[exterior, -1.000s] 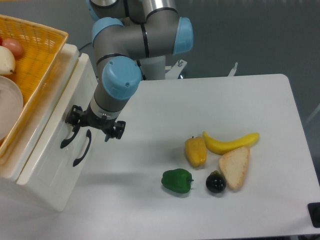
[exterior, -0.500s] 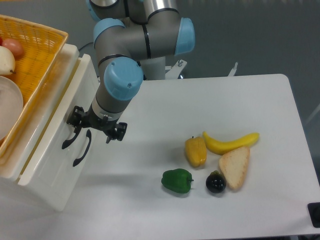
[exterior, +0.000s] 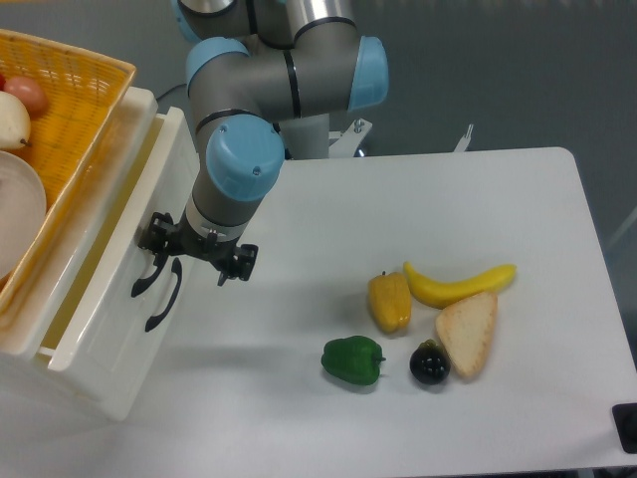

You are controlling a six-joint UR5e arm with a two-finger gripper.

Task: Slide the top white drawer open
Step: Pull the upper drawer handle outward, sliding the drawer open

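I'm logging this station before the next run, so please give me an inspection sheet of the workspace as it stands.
Surface: white table, bare around the food items.
Job's things: top white drawer partly pulled out, a gap showing behind its front; lower drawer shut.
Clutter: banana, bread slice, yellow pepper, green pepper, dark round fruit; yellow basket on the cabinet.
Grippers: gripper at the top drawer's black handle; grip cannot be judged.
Cables: a thin black one behind the arm.
Surroundings: grey floor.
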